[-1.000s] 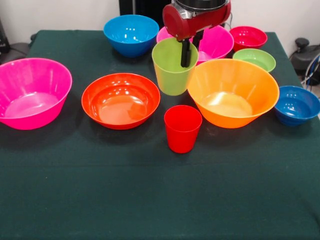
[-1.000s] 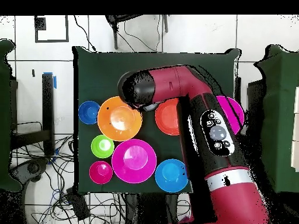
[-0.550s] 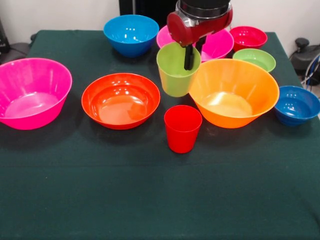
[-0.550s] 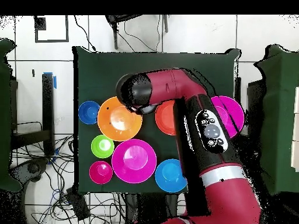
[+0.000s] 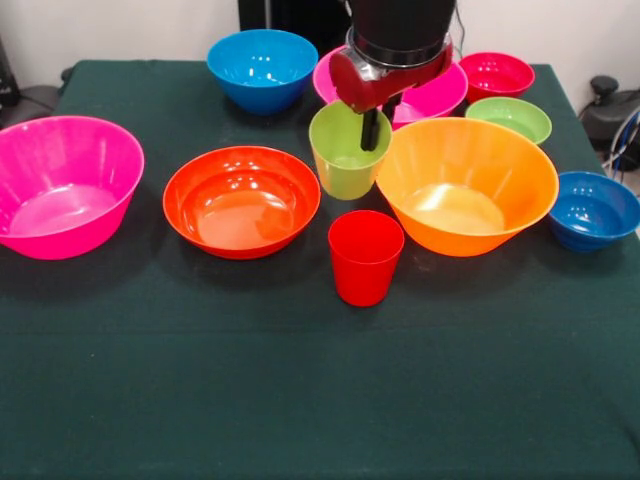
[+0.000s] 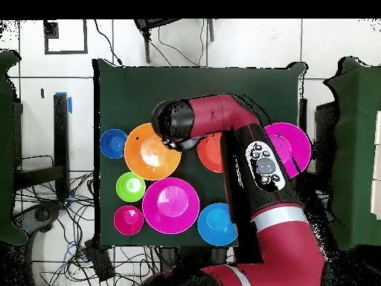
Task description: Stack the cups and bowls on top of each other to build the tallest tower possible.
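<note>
My gripper (image 5: 373, 136) is shut on the rim of the lime green cup (image 5: 343, 155), with one finger (image 5: 371, 128) inside it. The cup is upright, low between the red-orange bowl (image 5: 240, 200) and the big orange bowl (image 5: 465, 185); I cannot tell whether it touches the cloth. The red cup (image 5: 365, 255) stands alone in front of it. Every bowl stands singly and no tower shows. In the overhead view the arm's head (image 6: 175, 123) hides the green cup, beside the orange bowl (image 6: 151, 151).
A big pink bowl (image 5: 65, 185) sits at the left, a light blue one (image 5: 262, 65) and another pink one (image 5: 435, 85) at the back. The small magenta-red (image 5: 495, 72), green (image 5: 510, 117) and dark blue (image 5: 592, 208) bowls stand at the right.
The gripper has come down a little with the green cup, which tilted half a second ago and now hangs upright and lower. The arm has swung in the overhead view.
</note>
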`<action>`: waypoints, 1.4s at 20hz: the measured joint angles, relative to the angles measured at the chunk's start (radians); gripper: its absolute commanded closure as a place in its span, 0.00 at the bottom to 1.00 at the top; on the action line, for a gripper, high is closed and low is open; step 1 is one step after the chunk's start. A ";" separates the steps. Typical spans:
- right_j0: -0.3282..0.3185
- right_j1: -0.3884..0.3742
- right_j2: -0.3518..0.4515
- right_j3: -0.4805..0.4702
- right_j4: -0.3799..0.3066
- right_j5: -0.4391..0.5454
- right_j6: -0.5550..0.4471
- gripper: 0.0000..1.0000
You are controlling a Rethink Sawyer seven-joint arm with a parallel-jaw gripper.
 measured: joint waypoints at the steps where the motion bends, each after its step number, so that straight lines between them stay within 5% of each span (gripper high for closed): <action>1: 0.001 0.002 -0.004 0.000 0.000 0.000 0.000 1.00; 16: 0.014 0.012 -0.047 0.013 0.013 -0.003 0.000 1.00; 28: 0.014 0.043 -0.047 0.028 0.049 -0.102 0.000 1.00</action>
